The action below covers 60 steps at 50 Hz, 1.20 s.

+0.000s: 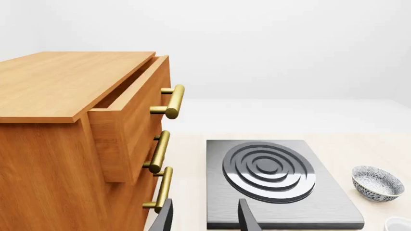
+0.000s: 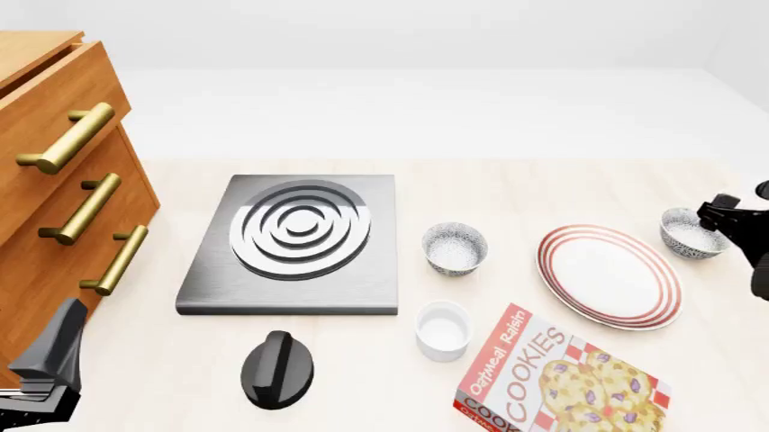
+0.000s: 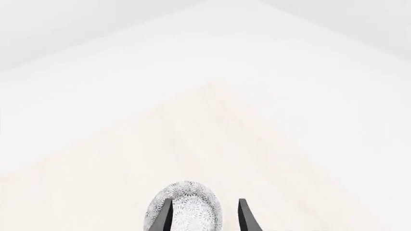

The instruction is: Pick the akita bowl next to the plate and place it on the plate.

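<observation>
Reaching in at the table's right edge, right gripper (image 2: pixel 718 214) sitting over the akita bowl (image 2: pixel 691 233), fingers spread apart with one fingertip (image 3: pixel 160 216) dipping inside the bowl and the other outside its rim; rim between them, though contact not clear enough to call gripped. Bowl standing upright on the table (image 2: pixel 517 193), just beside the plate (image 2: pixel 610 274) on its right, far side. Plate lying flat and bare, red rings around its rim.

Lying in front of the plate, a cookie box (image 2: pixel 556 376), with a white ramekin (image 2: pixel 442 330) to its left. Sitting between plate and stove burner (image 2: pixel 294 243), a second speckled bowl (image 2: pixel 455 248). Resting near the front edge of the burner, a black knob (image 2: pixel 277 369).

Hanging low at the near left corner, left gripper (image 1: pixel 204 216), fingers parted and holding nothing, pointing past the burner. Standing at far left, a wooden drawer cabinet (image 2: pixel 49 180) with brass handles, top drawer pulled partly out.
</observation>
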Each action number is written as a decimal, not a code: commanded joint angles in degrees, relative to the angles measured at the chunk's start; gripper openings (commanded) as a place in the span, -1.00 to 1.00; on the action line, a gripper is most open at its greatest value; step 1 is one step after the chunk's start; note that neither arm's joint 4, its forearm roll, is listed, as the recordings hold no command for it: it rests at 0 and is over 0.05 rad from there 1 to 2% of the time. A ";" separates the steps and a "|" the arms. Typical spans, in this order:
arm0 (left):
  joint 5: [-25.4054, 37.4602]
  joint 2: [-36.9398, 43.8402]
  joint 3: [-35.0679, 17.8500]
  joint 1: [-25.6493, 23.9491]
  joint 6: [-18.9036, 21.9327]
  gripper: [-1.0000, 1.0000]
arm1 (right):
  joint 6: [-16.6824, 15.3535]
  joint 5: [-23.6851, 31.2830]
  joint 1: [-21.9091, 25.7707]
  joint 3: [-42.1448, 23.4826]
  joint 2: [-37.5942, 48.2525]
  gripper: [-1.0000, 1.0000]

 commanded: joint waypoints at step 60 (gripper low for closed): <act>0.00 0.00 0.00 0.00 0.00 1.00 | 5.95 5.17 -0.69 -5.95 7.95 1.00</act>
